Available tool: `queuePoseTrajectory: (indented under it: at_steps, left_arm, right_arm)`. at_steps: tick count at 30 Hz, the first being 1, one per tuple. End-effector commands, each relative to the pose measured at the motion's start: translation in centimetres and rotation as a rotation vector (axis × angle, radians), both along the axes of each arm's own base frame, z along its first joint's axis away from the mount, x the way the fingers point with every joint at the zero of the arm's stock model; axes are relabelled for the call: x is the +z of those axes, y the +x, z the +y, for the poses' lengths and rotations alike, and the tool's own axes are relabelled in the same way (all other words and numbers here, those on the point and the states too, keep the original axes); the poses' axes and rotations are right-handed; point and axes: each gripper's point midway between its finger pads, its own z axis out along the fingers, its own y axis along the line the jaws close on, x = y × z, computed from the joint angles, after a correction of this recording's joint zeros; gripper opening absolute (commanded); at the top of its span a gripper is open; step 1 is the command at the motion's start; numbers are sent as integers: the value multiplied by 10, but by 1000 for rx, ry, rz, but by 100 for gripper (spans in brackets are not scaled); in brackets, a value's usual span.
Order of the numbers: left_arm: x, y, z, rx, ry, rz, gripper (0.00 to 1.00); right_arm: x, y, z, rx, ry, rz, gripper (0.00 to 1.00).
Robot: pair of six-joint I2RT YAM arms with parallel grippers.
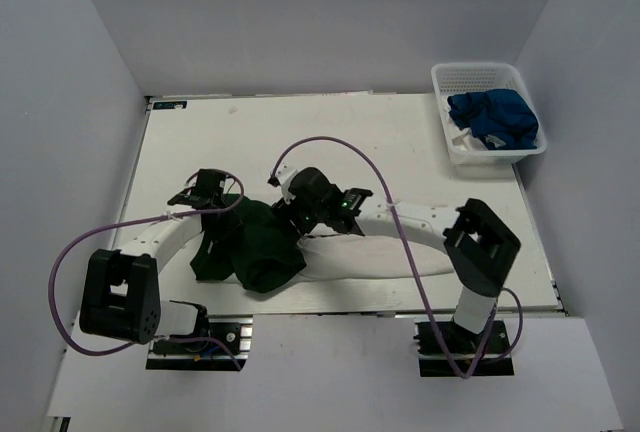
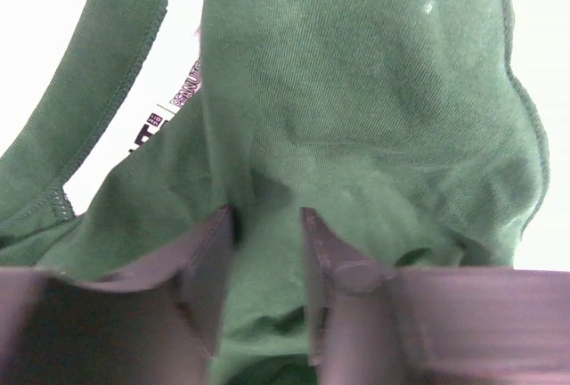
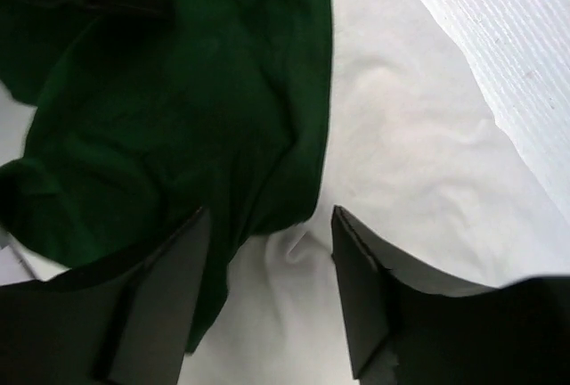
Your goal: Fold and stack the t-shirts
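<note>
Top view, shirt: the green-and-white t-shirt [image 1: 255, 250] lies crumpled on the worktop [image 1: 400, 142], between the left hand [image 1: 207, 197] and the right hand [image 1: 298, 207], touching both.
Top view, lie: its dark green part is heaped just near of both hands. White cloth trails off to the right under the right arm. The long axis runs roughly left to right, and I cannot tell which way the collar points.
Top view, other shirt: a blue t-shirt [image 1: 492, 118] sits bunched in a white basket [image 1: 440, 77], well beyond the right hand.
Left wrist view, hand: the left hand [image 2: 267, 220] has its fingers [image 2: 207, 269] part-way apart with green cloth [image 2: 356, 100] in the gap. Whether they clamp it cannot be told.
Left wrist view, writing: a white tag [image 2: 169, 109] shows beyond and left of the fingers. Its dark print seems to read "PEANUT", and the rest is too small to read.
Right wrist view, hand: the right hand [image 3: 269, 225] is spread wide and pinches nothing.
Right wrist view, shirt: the edge of the green cloth [image 3: 178, 91] falls between the fingers, with the green to the left and the white body [image 3: 410, 162] to the right.
</note>
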Motion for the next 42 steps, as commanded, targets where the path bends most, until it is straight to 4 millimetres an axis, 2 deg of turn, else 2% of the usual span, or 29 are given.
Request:
queuePoseTrajectory:
  at_steps: [1,5,8,10,11,12,13,14,16,22,24,26,30,32,34,36,37,38,39,40,41,42]
  left_arm:
    - [4,5,0,-1,-4,-32,43]
    - [4,5,0,-9,-2,-41,21]
    - [12,10,0,-18,-3,-70,12]
    - [21,15,0,-14,1,-92,7]
    - [24,18,0,-14,0,-102,7]
    - [26,18,0,-22,2,-111,2]
    - [30,20,0,-22,2,-114,0]
    - [38,25,1,-17,6,-141,0]
    - [42,28,4,-6,26,-149,0]
    - [71,33,21,42,97,-224,0]
    - [75,33,29,78,121,-238,0]
    - [79,31,33,87,134,-247,0]
    - [75,29,42,123,150,-238,0]
    - [63,23,50,152,183,-177,0]
    - [56,21,48,153,174,-145,0]
    - [50,20,47,152,158,-132,12]
    - [50,20,47,152,158,-131,34]
    - [47,20,47,159,156,-122,44]
    - [44,20,48,163,151,-108,58]
    - [42,14,48,161,155,-86,72]
    - [46,19,48,161,155,-88,87]
    - [49,20,48,162,155,-90,92]
  right_arm:
    - [-17,2,5,-2,-26,87,60]
    - [-24,6,10,49,-15,95,46]
    - [-44,12,7,39,-65,98,45]
    - [-50,12,6,50,-80,110,45]
    - [-52,12,7,53,-80,111,42]
    - [-51,12,9,58,-75,109,35]
    - [-51,15,8,47,-73,103,21]
    - [-49,15,10,44,-68,101,21]
    - [-45,24,8,-2,-51,79,0]
    - [-24,61,-16,-233,-28,28,0]
    - [-19,64,-20,-249,-14,35,0]
    - [-24,62,-23,-238,-12,61,0]
    - [-22,60,-21,-211,17,92,0]
    - [-22,59,-20,-204,21,87,0]
    - [-20,57,-19,-161,36,105,0]
    - [-18,51,-14,-129,35,100,1]
    - [-17,50,-14,-124,33,99,14]
    - [-18,48,-13,-111,28,105,18]
    - [-17,47,-13,-105,25,106,23]
    - [-17,47,-13,-104,25,107,36]
    - [-15,47,-13,-99,23,107,42]
    - [-13,47,-14,-104,23,106,47]
